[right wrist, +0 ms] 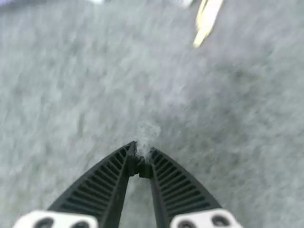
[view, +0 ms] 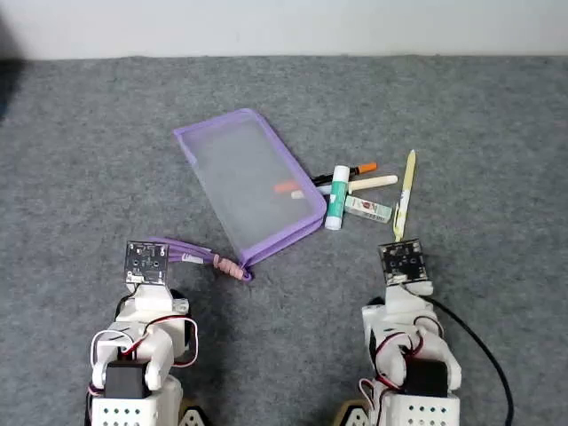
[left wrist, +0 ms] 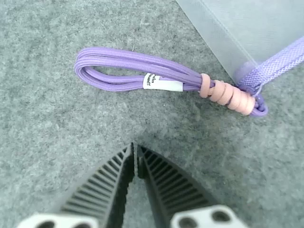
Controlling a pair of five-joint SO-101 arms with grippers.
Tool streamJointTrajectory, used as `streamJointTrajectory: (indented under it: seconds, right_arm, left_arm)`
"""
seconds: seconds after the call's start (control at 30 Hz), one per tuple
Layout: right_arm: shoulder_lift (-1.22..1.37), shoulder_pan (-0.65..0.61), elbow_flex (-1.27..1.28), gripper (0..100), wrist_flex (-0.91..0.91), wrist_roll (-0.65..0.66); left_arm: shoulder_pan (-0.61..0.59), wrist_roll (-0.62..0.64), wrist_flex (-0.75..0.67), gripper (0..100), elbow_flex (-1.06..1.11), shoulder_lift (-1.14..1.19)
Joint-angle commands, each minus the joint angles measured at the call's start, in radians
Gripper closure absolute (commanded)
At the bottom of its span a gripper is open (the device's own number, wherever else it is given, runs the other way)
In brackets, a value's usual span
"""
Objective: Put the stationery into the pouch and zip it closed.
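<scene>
A clear pouch (view: 247, 182) with purple trim lies slanted on the grey felt, its purple wrist cord (view: 191, 255) looped out from the near corner. In the left wrist view the cord (left wrist: 128, 73) and pink beads (left wrist: 228, 95) lie just ahead of my left gripper (left wrist: 136, 153), which is shut and empty. Right of the pouch lie a glue stick (view: 337, 197), an orange-tipped pen (view: 351, 171), a cream stick (view: 368, 183), a small flat eraser (view: 367, 209) and a yellow pen. My right gripper (right wrist: 139, 153) is shut over bare felt, the yellow pen (right wrist: 206, 21) farther ahead.
Both arms sit at the table's near edge, the left base (view: 142, 355) and the right base (view: 413, 355). Grey felt (view: 89, 160) covers the whole table, with a pale wall behind it.
</scene>
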Motion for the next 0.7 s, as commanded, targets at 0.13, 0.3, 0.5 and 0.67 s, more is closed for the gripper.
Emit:
streamJointTrajectory:
  seconds: [0.13,0.3,0.5,0.67]
  right_arm:
    - [0.013,-0.113,-0.241,99.1,-0.039,-0.175]
    - [0.223,-0.298,-0.394,99.1,-0.039,-0.279]
    - [0.647,-0.487,-0.654,99.1,-0.048,-0.364]
    - [0.972,-0.613,-0.830,99.1,-0.117,-0.400]
  left_arm:
    - [-0.003,0.006,0.005,99,-0.019,-0.014]
    - [-0.003,0.006,0.005,99,-0.019,-0.014]
    - [-0.003,0.006,0.005,99,-0.019,-0.014]
    - [-0.003,0.006,0.005,99,-0.019,-0.014]
